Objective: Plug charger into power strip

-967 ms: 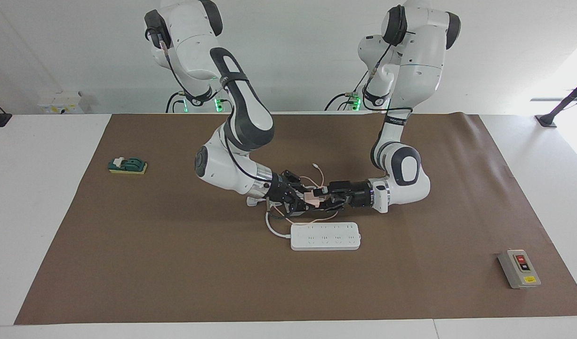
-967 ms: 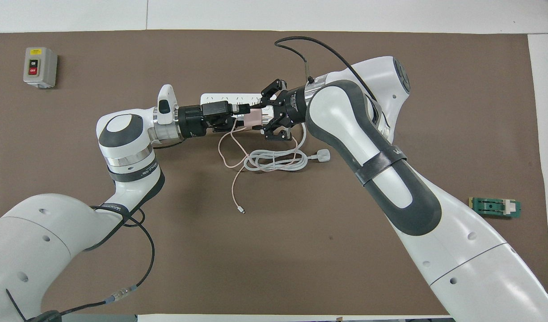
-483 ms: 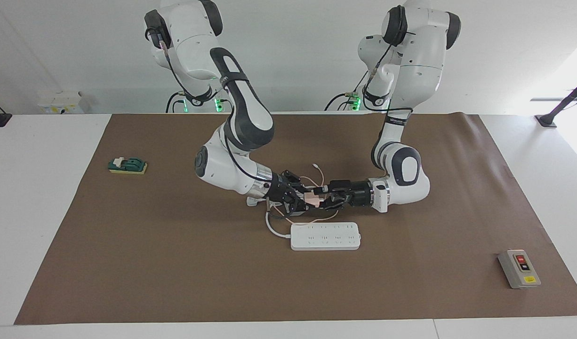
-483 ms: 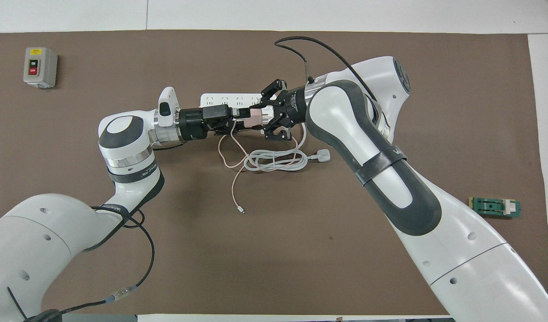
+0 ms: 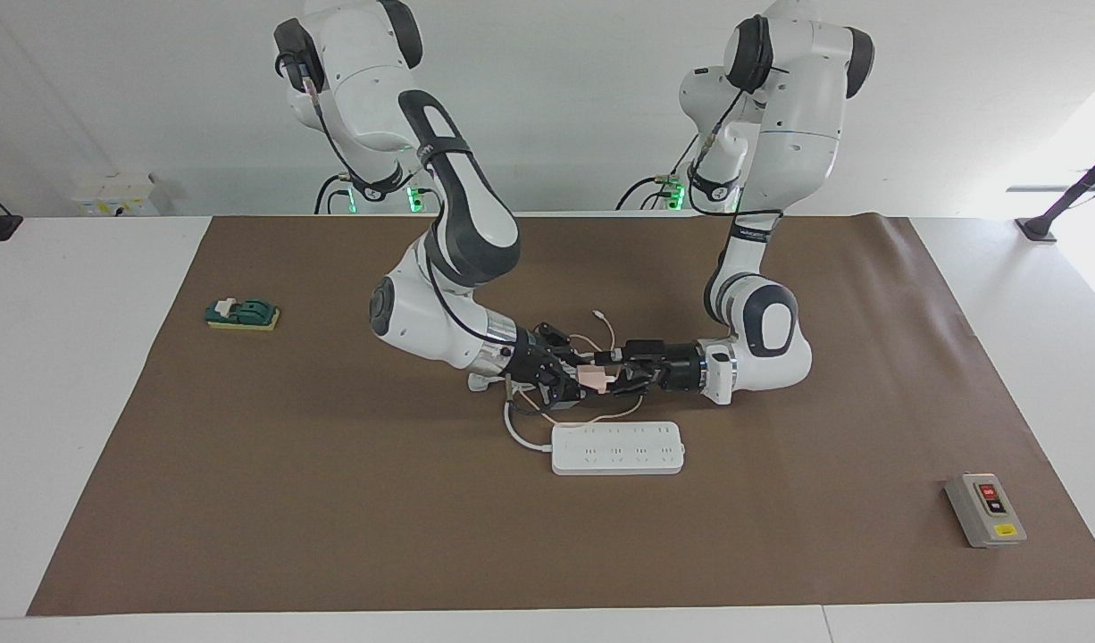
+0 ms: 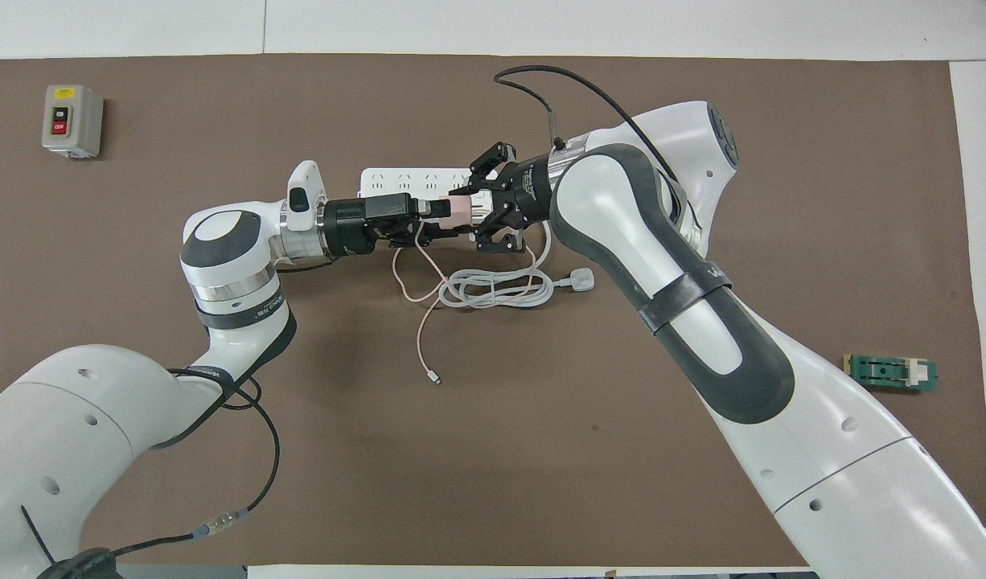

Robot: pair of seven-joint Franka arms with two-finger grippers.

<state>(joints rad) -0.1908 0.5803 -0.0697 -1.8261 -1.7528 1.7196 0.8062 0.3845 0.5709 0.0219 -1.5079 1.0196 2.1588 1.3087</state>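
The pale-pink charger (image 6: 458, 211) (image 5: 592, 378) is held just above the mat, between the two grippers that meet tip to tip. My right gripper (image 6: 478, 211) (image 5: 572, 379) is shut on one end of it. My left gripper (image 6: 438, 210) (image 5: 614, 375) has its fingers open around the other end. The thin pink cable (image 6: 419, 322) hangs down and trails on the mat to its white connector (image 6: 434, 378). The white power strip (image 5: 617, 447) lies flat on the mat, partly hidden under the grippers in the overhead view (image 6: 404, 175).
The strip's thick white cord is coiled (image 6: 493, 288) with its three-pin plug (image 6: 577, 279) under the right forearm. A grey button box (image 6: 72, 121) (image 5: 985, 509) stands toward the left arm's end. A small green part (image 6: 891, 372) (image 5: 242, 313) lies toward the right arm's end.
My left gripper has barely moved at the charger and its fingers have stayed spread around it. The right gripper has kept its hold and barely moved.
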